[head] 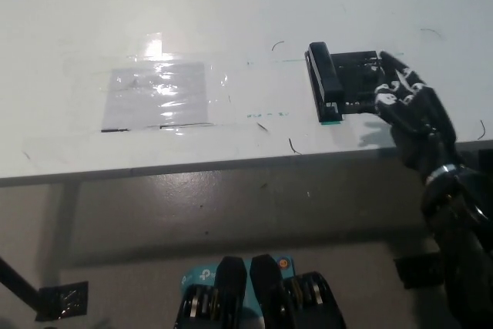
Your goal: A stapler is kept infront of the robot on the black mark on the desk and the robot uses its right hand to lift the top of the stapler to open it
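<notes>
Right of centre, the stapler [324, 82] is approached by the right hand [408, 105], fingers spread, nothing held; its top must next be lifted.

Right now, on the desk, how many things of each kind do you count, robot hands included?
Black stapler: 1
Black mark under it: 1
Grey taped patch: 1
Robot hand, the black right one, fingers apart beside the stapler: 1
Total: 4
The left hand is not in view.
</notes>
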{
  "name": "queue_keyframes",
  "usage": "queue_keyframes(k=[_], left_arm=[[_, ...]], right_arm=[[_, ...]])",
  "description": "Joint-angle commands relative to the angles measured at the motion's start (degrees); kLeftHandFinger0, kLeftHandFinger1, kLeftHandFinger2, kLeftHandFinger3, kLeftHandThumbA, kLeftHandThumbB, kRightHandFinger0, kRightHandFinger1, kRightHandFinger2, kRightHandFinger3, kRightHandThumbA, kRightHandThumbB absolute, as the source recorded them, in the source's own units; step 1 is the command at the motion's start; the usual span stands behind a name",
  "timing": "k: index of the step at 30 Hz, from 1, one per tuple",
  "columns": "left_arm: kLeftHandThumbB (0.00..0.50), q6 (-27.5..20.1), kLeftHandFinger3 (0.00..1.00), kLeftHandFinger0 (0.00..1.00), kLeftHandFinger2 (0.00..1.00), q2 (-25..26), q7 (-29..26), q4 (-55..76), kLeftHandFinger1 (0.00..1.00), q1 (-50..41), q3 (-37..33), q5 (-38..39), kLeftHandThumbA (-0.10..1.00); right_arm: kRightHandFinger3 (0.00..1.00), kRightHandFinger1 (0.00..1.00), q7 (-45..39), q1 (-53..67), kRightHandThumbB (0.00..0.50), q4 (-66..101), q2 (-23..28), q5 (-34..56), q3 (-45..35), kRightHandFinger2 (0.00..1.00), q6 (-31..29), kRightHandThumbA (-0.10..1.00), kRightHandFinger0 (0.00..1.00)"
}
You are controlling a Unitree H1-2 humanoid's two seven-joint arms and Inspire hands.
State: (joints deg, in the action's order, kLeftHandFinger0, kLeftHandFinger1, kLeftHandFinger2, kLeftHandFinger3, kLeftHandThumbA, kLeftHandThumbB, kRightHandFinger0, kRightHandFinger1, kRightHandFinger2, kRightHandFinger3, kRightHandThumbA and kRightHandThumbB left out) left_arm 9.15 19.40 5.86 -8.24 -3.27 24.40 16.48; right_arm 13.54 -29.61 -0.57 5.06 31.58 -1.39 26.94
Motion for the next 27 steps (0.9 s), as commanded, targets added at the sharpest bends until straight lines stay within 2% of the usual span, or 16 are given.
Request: queue_keyframes(k=[1, 4, 5, 10, 12, 15, 18, 19, 20, 23, 27], left_arm=[[0.155, 0.3, 0.89, 0.48, 0.68, 1.25, 0.22, 0.82, 0.54, 0.44, 0.05, 0.69, 0.32], [0.161, 0.21, 0.86, 0.51, 0.68, 1.3, 0.29, 0.68, 0.54, 0.69, 0.12, 0.75, 0.33], [0.139, 0.3, 0.87, 0.5, 0.68, 1.29, 0.22, 0.77, 0.53, 0.67, 0.11, 0.68, 0.32], [0.148, 0.46, 0.88, 0.47, 0.67, 1.48, 0.2, 0.55, 0.52, 1.34, 0.07, 0.62, 0.33], [0.152, 0.23, 0.88, 0.46, 0.67, 1.5, 0.17, 0.63, 0.52, 1.5, 0.11, 0.56, 0.33], [0.141, -0.17, 0.87, 0.45, 0.68, 1.67, 0.45, 0.51, 0.52, 1.8, 0.22, 0.77, 0.32], [0.146, -0.45, 0.88, 0.45, 0.7, 1.81, 0.54, 0.3, 0.53, 2.02, 0.24, 0.73, 0.33], [0.152, -0.01, 0.87, 0.44, 0.69, 1.76, 0.35, 0.34, 0.53, 2.12, 0.34, 0.8, 0.33], [0.139, 0.23, 0.87, 0.44, 0.69, 1.86, 0.24, 0.39, 0.53, 2.37, 0.28, 0.67, 0.33], [0.13, 0.33, 0.87, 0.43, 0.69, 1.97, -0.19, 0.62, 0.53, 2.66, 0.02, -0.03, 0.34], [0.149, 0.19, 0.89, 0.43, 0.72, 1.83, -0.09, 0.78, 0.55, 2.49, 0.61, 0.69, 0.34]], right_arm=[[0.81, 0.41, -3.61, -4.51, 0.001, -3.84, -0.36, -1.34, -0.84, 0.55, -0.18, 0.19, 0.35], [0.81, 0.42, -4.44, -5.57, 0.0, -6.53, -0.53, -1.78, -1.12, 0.57, -0.4, 0.18, 0.35], [0.81, 0.42, -4.39, -6.03, 0.0, -8.06, -0.94, -1.43, -1.62, 0.56, -0.25, 0.18, 0.37], [0.8, 0.41, -4.5, -7.47, 0.0, -12.45, -2.12, -2.37, -2.85, 0.54, -0.75, 0.15, 0.37], [0.78, 0.4, -3.88, -7.45, 0.0, -13.47, -3.0, -3.07, -3.02, 0.54, -0.75, 0.17, 0.32], [0.8, 0.41, -3.35, -7.09, 0.0, -13.6, -3.75, -3.82, -3.17, 0.55, -0.18, 0.2, 0.32], [0.77, 0.38, -2.6, -6.7, 0.0, -13.7, -4.17, -4.58, -2.64, 0.52, -0.01, 0.24, 0.3], [0.73, 0.38, -1.73, -5.75, 0.0, -13.19, -4.7, -4.48, -2.34, 0.51, -0.01, 0.26, 0.29], [0.72, 0.38, -1.56, -5.39, 0.0, -13.09, -5.01, -4.36, -2.47, 0.5, -0.01, 0.27, 0.29], [0.71, 0.39, -0.72, -4.54, 0.0, -12.71, -5.34, -3.96, -1.86, 0.51, -0.01, 0.29, 0.31], [0.68, 0.38, 0.99, -2.11, 0.0, -11.75, -5.62, -3.81, 0.6, 0.49, -0.01, 0.32, 0.29]])
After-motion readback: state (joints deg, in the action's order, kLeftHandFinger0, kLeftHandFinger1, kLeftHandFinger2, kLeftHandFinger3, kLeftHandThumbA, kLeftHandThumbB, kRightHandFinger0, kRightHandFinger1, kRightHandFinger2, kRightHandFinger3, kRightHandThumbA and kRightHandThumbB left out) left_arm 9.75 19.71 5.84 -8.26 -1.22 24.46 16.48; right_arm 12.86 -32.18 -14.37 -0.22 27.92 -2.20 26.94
